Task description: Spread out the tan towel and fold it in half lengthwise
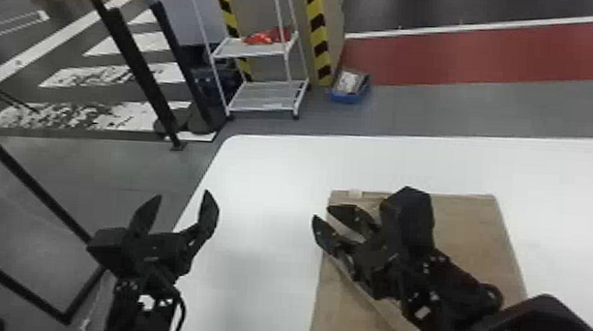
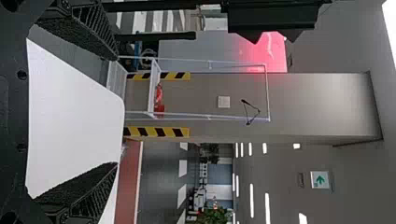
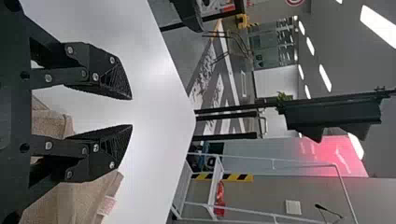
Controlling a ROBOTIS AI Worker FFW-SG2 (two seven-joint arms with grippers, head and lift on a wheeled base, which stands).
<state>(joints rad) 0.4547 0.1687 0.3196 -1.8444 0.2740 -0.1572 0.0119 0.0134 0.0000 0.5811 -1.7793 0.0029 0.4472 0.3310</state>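
Note:
The tan towel (image 1: 470, 244) lies on the white table, its far edge roughly straight, with a fold or raised layer running along its left part. Above its left side my right gripper (image 1: 324, 216) stands open, nothing between its fingers. Over the table's left edge, well apart from the towel, my left gripper (image 1: 179, 202) is open and holds nothing. In the right wrist view the towel (image 3: 70, 200) shows beside and behind the open right gripper (image 3: 132, 112), with a small pale tag at its edge. The left wrist view shows the left gripper (image 2: 114, 112) with its fingers wide apart.
The white table (image 1: 271, 176) has a rounded far left corner. Beyond it on the floor stand a white wire shelf (image 1: 265, 95) holding something red, striped posts and a blue bin (image 1: 350, 87). Black metal bars rise to the left of the table.

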